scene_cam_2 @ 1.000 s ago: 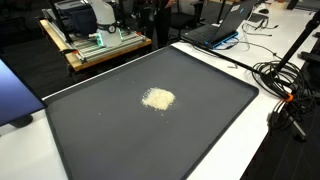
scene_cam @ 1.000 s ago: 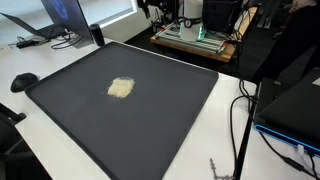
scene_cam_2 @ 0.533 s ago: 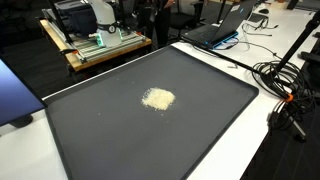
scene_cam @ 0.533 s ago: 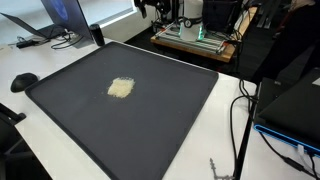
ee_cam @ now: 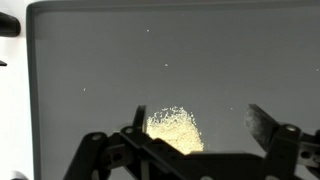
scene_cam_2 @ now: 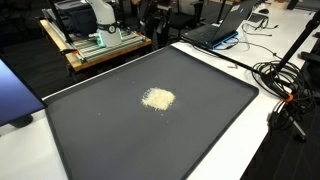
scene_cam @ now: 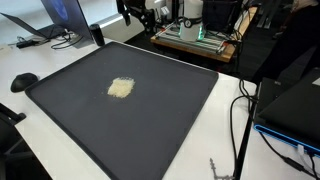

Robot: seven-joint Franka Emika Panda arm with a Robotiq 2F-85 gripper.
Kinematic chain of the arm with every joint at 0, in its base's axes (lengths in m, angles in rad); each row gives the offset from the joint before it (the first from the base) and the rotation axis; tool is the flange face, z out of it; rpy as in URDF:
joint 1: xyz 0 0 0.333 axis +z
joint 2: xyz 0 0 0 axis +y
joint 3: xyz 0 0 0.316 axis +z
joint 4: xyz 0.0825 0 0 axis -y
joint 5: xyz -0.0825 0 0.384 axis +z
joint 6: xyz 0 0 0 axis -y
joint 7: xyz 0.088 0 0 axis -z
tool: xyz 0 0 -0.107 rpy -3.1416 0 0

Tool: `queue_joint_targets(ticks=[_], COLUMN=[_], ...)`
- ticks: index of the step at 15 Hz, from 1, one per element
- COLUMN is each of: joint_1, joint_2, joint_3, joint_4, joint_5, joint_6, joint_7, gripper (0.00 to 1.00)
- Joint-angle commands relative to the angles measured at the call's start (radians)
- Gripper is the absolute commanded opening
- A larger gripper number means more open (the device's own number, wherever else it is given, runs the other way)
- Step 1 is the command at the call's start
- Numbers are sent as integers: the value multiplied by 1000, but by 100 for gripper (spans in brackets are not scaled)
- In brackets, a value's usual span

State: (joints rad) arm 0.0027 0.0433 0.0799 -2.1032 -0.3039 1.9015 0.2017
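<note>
Claw (ee_cam: 197, 118) is wide open and empty, hanging well above the pile of pale grains (ee_cam: 175, 128), which shows at 6 o'clock between its fingers. The pile hasn't budged, mid black mat (ee_cam: 90, 60) on the table (scene_cam: 50, 150). Only change: in an exterior view the arm (scene_cam: 132, 10) has slid toward 9 o'clock.

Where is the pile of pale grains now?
The grain pile lies on the dark mat, well inside its edges; the wrist view shows it between the fingers of the open gripper.
</note>
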Motion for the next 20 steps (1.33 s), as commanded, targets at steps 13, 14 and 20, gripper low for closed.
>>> queue_joint_targets(ticks=[13,14,20], joint_1=[169,178,221], joint_2=[490,513,658], joint_3=[-111,-116,-135], joint_4=[452,481,693], joint_5=[-98,-95,-95], joint_6=[-54,-64,-204], joint_7=[426,443,458], gripper=[100,100,100])
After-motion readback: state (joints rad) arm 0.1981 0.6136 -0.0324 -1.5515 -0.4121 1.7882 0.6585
